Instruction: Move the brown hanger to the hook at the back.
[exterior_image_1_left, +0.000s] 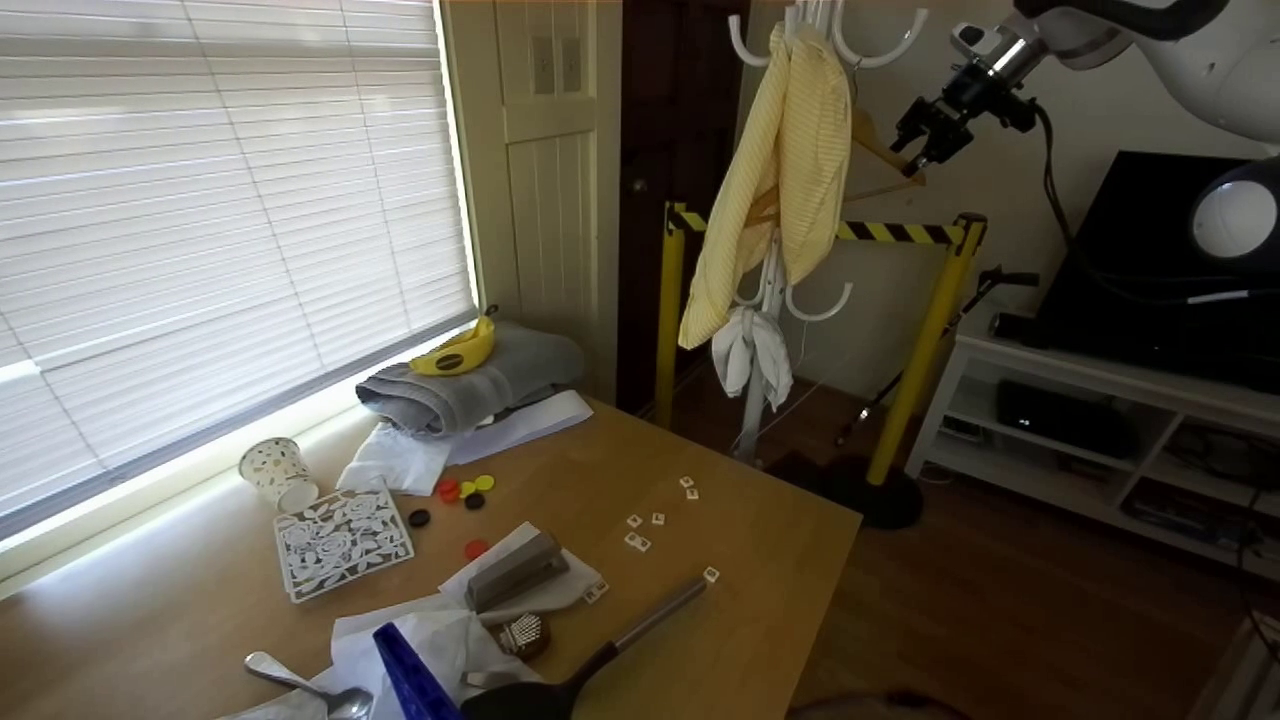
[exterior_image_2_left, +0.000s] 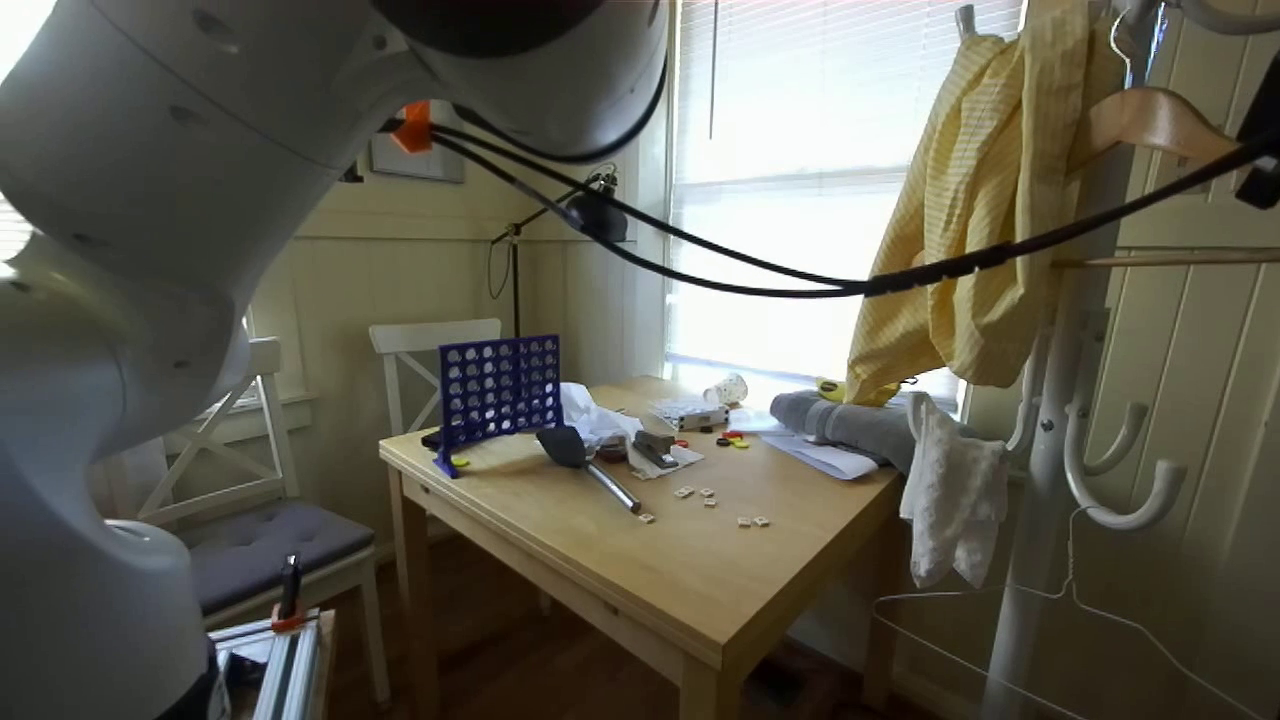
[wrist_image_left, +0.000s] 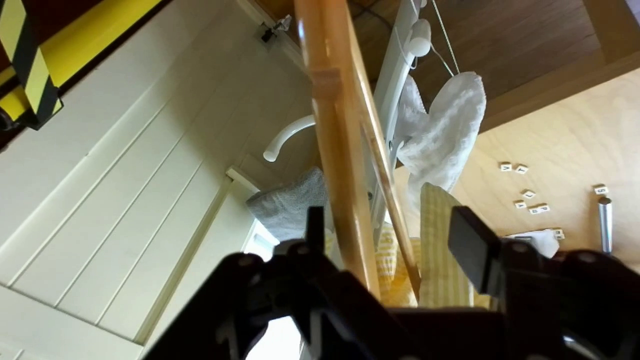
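Presently: brown hanger (wrist_image_left: 342, 150), on coat rack (exterior_image_2_left: 1037, 540) past one edge of table (exterior_image_1_left: 770, 540); gripper (wrist_image_left: 389, 225) spread either side; grip and transfer apparently outstanding.

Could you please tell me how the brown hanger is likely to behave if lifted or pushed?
The brown hanger looks wooden, so it is probably stiff. Its shiny highlights in the wrist view suggest it might slide a little in the hand. Since it hangs from the coat rack, a push would likely make it swing.

One brown hanger (wrist_image_left: 341, 150) (two chairs (exterior_image_2_left: 285, 545))
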